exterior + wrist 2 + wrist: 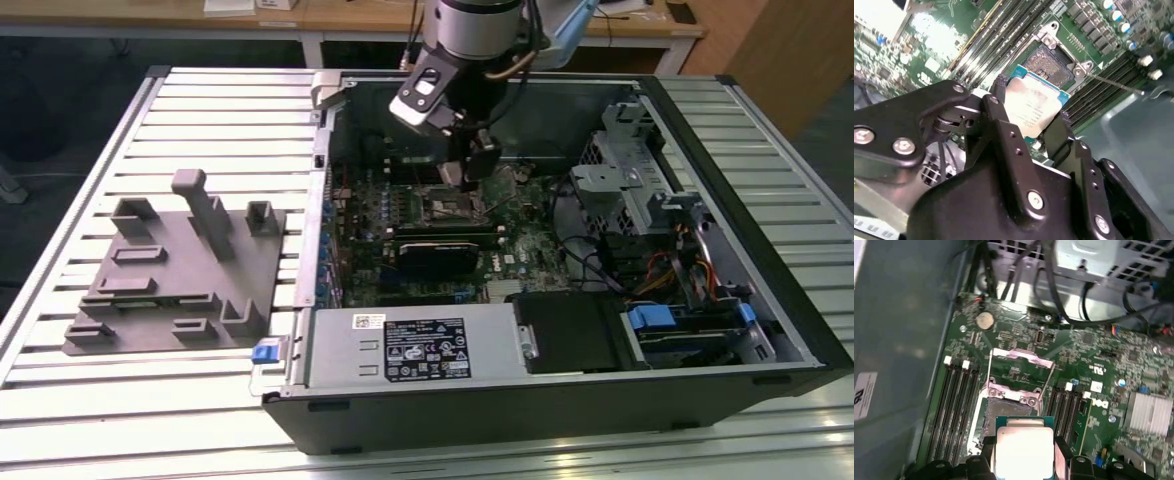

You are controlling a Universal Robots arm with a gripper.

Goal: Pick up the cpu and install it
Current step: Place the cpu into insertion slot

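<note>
My gripper (466, 178) hangs inside the open computer case, shut on the cpu (1035, 106), a flat square chip with a pale silver top and a green rim. In both wrist views the black fingers (999, 100) clamp two opposite edges of the cpu (1024, 449). The chip floats a little above the motherboard, just short of the black-framed socket (1004, 410). The socket (1050, 61) lies open, its metal load plate (1020, 361) swung back. In the exterior view the socket (447, 207) sits right below the fingertips.
The grey fixture (180, 270) rests on the slatted table to the exterior view's left of the case. Inside the case are a black heatsink-like block (434, 252), the power supply (414, 345) in front and drive cages (641, 170) with cables. Memory slots (954, 405) flank the socket.
</note>
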